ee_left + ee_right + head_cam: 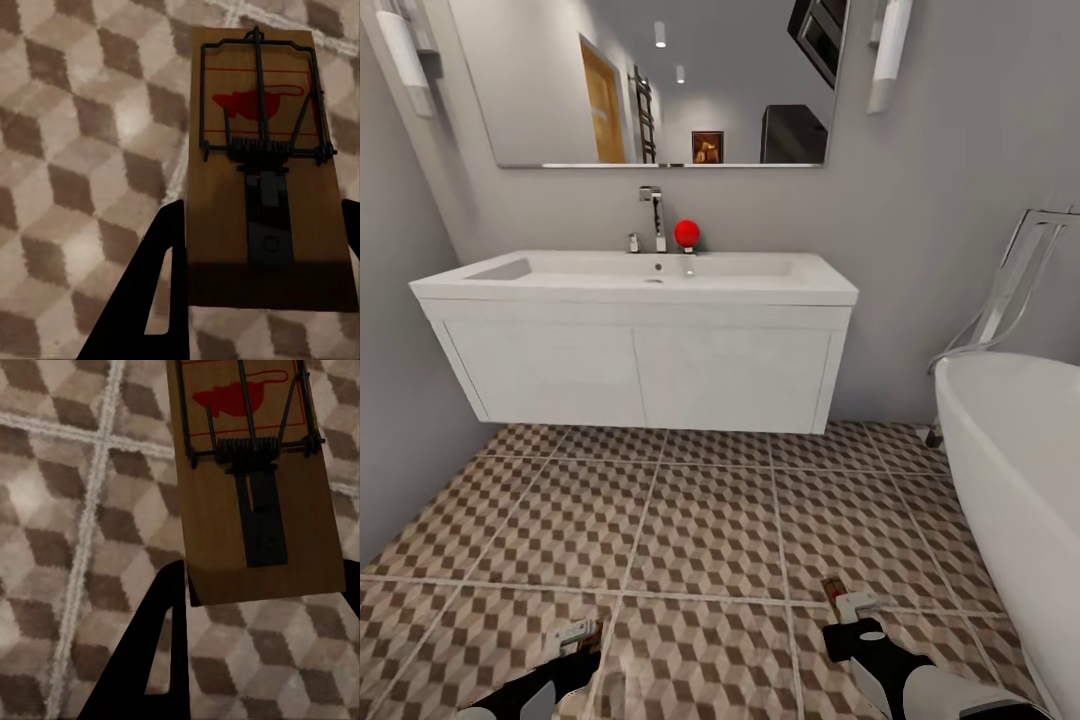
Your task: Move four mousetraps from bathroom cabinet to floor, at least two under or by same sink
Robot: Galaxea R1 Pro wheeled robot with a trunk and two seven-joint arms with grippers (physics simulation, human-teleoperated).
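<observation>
Left gripper (259, 289): a mousetrap (266, 161) is being pinched between its fingers.
Right gripper (262, 641): a second mousetrap (255, 472) is being pinched, above the bathroom floor (700, 540).

We hold both arms low and forward, reaching out from the bottom of the head view. Our left gripper (572, 637) is clamped on a mousetrap (264, 165), and our right gripper (854, 606) clamps another mousetrap (251, 472), fingers (154, 652) alongside its board.

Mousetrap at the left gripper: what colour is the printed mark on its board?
Red, on the brown board of the mousetrap, under black wire; clearest in the left wrist view.
</observation>
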